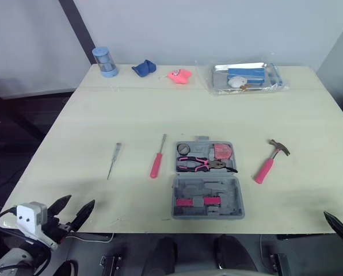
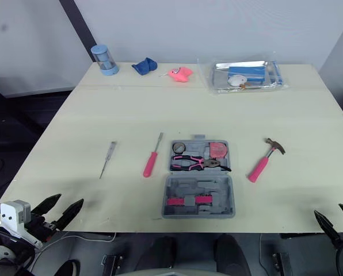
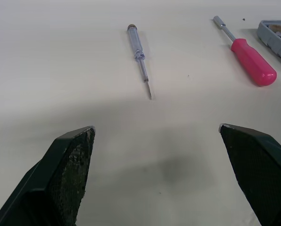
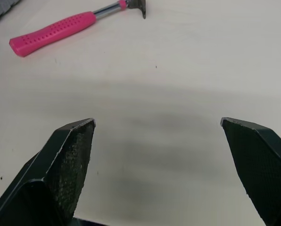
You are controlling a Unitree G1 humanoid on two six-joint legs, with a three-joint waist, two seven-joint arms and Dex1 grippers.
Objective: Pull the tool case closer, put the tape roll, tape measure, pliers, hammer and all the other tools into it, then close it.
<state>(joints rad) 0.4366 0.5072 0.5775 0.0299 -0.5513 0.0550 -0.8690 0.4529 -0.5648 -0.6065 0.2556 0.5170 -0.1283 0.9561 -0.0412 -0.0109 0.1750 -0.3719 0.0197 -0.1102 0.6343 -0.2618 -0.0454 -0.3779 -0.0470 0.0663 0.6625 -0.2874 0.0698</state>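
Note:
The grey tool case point(image 1: 207, 181) lies open at the table's front centre. Its far half holds a tape roll point(image 1: 185, 148), pink-handled pliers point(image 1: 206, 165) and a pink tape measure point(image 1: 221, 151). A pink-handled hammer point(image 1: 269, 162) lies to the right of the case. To its left lie a pink-handled screwdriver point(image 1: 157, 158) and, further left, a slim clear screwdriver point(image 1: 114, 161). My left gripper point(image 1: 80, 201) is open at the front left edge, short of the clear screwdriver point(image 3: 139, 59). My right gripper point(image 1: 339, 214) is open at the front right edge, short of the hammer point(image 4: 60, 29).
Along the back edge stand a blue cylinder point(image 1: 105, 61), a blue object point(image 1: 144, 68), a pink object point(image 1: 180, 75) and a clear plastic pack point(image 1: 246, 77). Bare tabletop lies between both grippers and the tools.

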